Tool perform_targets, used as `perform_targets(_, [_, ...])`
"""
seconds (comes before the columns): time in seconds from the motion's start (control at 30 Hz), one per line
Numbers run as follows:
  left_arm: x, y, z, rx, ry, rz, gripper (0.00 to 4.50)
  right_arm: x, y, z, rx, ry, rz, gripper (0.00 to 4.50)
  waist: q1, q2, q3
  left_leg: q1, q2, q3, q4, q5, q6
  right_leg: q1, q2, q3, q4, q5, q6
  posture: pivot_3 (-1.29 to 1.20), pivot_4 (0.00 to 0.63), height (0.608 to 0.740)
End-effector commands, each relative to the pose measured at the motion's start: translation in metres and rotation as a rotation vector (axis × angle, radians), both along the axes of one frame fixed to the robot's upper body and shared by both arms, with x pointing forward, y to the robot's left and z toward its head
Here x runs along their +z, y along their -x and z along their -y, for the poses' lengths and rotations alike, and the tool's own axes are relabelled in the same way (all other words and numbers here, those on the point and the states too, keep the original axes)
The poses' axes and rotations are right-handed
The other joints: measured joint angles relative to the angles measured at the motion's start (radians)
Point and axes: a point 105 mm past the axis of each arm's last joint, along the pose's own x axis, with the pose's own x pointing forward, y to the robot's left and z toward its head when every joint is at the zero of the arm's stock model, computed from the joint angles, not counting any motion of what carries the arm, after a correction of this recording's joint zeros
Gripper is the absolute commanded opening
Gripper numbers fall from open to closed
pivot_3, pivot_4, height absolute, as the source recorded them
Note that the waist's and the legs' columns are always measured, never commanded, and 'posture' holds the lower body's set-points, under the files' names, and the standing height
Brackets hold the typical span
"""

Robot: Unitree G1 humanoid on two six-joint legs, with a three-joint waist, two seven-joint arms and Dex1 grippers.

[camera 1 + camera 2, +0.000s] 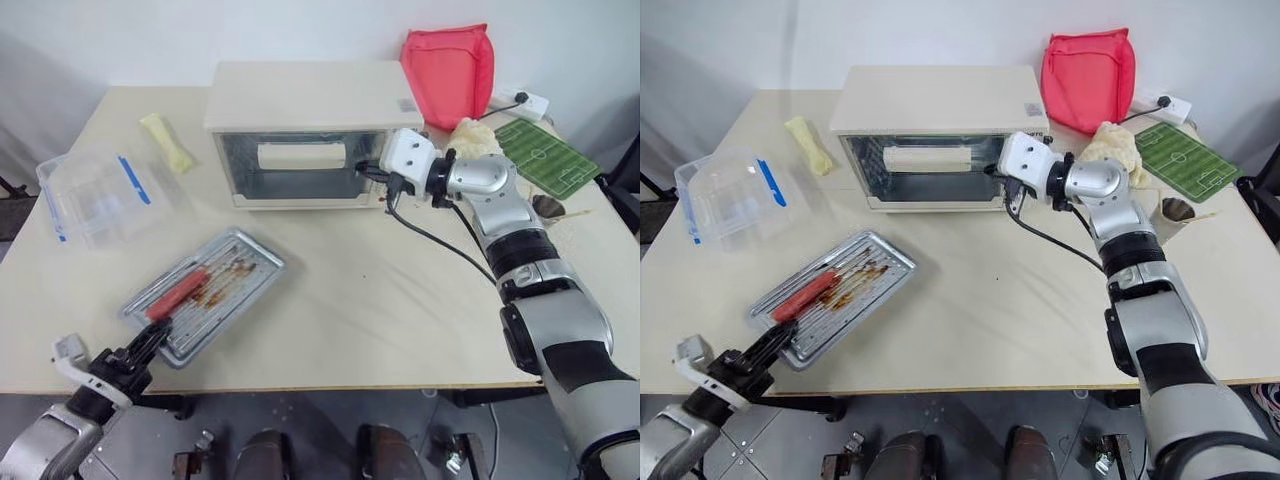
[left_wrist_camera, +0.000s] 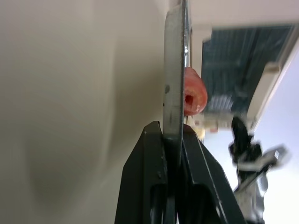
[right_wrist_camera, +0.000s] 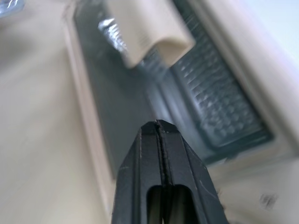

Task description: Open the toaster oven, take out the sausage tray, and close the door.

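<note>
The cream toaster oven (image 1: 300,95) stands at the back of the table. Its glass door (image 3: 117,107) hangs part-way between open and shut, with the bar handle (image 1: 302,155) about halfway up the front. My right gripper (image 1: 362,168) is shut and empty at the door's right end, level with the handle. The silver sausage tray (image 1: 240,262) lies on the table front left of the oven, with one red sausage (image 1: 178,293) on it. My left gripper (image 1: 150,340) is shut on the tray's near rim (image 2: 174,93).
A clear plastic box with a blue clip (image 1: 95,195) and a yellow cloth (image 1: 168,142) lie at the left. A red bag (image 1: 448,72), a crumpled cloth (image 1: 478,135), a green pitch mat (image 1: 545,155) and a power strip (image 1: 520,102) sit at the back right.
</note>
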Motion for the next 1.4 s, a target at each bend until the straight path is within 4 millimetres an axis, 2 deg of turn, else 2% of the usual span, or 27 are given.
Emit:
perform_targets(0.03, [0.014,-0.007,0.015,-0.142,0.001,0.055,0.0,0.033,0.004,0.0,0.011,-0.081,0.091,0.02,-0.005,0.0,0.0,0.0,0.0,0.0,0.0,0.0,0.0,0.0,0.0,0.0,0.0,0.0,0.0,0.0,0.15,0.74])
perform_targets(0.2, [0.029,-0.028,0.032,-0.327,-0.039,0.075,0.0,0.037,0.019,0.007,0.052,-0.119,0.056,0.02,-0.004,0.0,0.0,0.0,0.0,0.0,-0.003,-0.001,-0.001,-0.003,0.0,0.001,0.002,0.0,0.0,0.0,0.15,0.74])
perform_targets(0.37, [0.032,-0.041,0.056,-0.513,-0.05,0.037,0.0,0.006,0.065,0.017,0.135,-0.032,-0.157,0.02,0.0,0.0,0.0,-0.001,-0.002,-0.002,-0.004,-0.001,-0.001,-0.003,0.0,0.002,0.003,0.0,0.0,0.0,0.15,0.74])
perform_targets(0.47, [0.032,-0.061,0.071,-0.581,-0.042,0.011,0.0,-0.02,0.084,0.042,0.064,0.031,-0.272,0.02,0.008,0.0,0.0,-0.002,-0.003,-0.002,-0.003,-0.001,0.0,-0.004,0.0,0.002,0.003,0.001,0.001,0.0,0.15,0.74])
perform_targets(0.5, [0.032,-0.068,0.079,-0.613,-0.041,0.003,0.0,-0.029,0.087,0.054,0.021,0.045,-0.296,0.02,0.017,0.0,0.0,-0.002,-0.002,-0.002,-0.003,-0.001,0.0,-0.004,0.001,0.002,0.002,0.0,0.001,0.0,0.15,0.74])
perform_targets(0.63, [0.028,-0.081,0.095,-0.697,-0.07,-0.03,0.0,-0.049,0.09,0.078,-0.094,0.062,-0.335,0.02,0.023,0.0,0.0,-0.001,-0.002,0.003,-0.002,-0.001,0.0,-0.003,0.001,0.003,0.001,0.0,0.001,0.0,0.15,0.74])
perform_targets(0.8, [0.015,-0.102,0.105,-0.697,-0.135,-0.085,0.0,-0.074,0.094,0.092,-0.163,0.075,-0.416,0.02,0.023,0.0,0.0,-0.001,-0.001,0.01,-0.003,-0.001,-0.001,-0.006,0.002,0.003,0.002,0.0,0.002,0.0,0.15,0.74])
perform_targets(0.9, [0.008,-0.107,0.108,-0.709,-0.179,-0.105,0.0,-0.077,0.094,0.094,-0.182,0.056,-0.427,0.02,0.028,0.0,0.0,-0.001,-0.002,0.014,-0.003,0.0,-0.001,-0.006,0.002,0.003,0.002,0.0,0.002,0.0,0.15,0.74])
perform_targets(1.03, [0.002,-0.114,0.109,-0.71,-0.219,-0.111,0.0,-0.083,0.098,0.099,-0.189,0.061,-0.468,0.89,0.039,0.0,0.0,0.001,-0.002,0.013,-0.001,0.001,-0.001,-0.002,0.002,0.003,0.001,0.0,0.002,0.0,0.15,0.74])
perform_targets(1.2, [-0.002,-0.114,0.108,-0.732,-0.248,-0.111,0.0,-0.071,0.094,0.105,-0.223,0.039,-0.427,2.53,0.042,0.0,0.0,0.002,-0.001,0.014,-0.001,0.002,-0.001,-0.001,0.002,0.004,0.0,0.0,0.002,0.0,0.15,0.74])
perform_targets(1.23, [-0.003,-0.115,0.108,-0.735,-0.253,-0.113,0.65,-0.068,0.092,0.107,-0.231,0.039,-0.418,2.94,0.041,0.0,0.0,0.002,-0.001,0.013,-0.001,0.002,-0.001,-0.001,0.002,0.004,0.0,0.0,0.002,0.0,0.15,0.74])
perform_targets(1.37, [-0.003,-0.117,0.106,-0.732,-0.245,-0.122,1.84,-0.063,0.089,0.109,-0.243,0.035,-0.395,4.34,0.038,0.0,0.0,0.002,-0.001,0.014,-0.001,0.002,-0.001,-0.001,0.002,0.004,0.0,0.0,0.002,0.0,0.15,0.74])
perform_targets(1.4, [-0.005,-0.119,0.104,-0.725,-0.252,-0.13,2.08,-0.062,0.088,0.109,-0.244,0.036,-0.391,4.49,0.037,0.0,0.0,0.001,-0.001,0.014,-0.001,0.002,-0.001,-0.002,0.002,0.004,0.0,0.0,0.002,0.0,0.15,0.74])
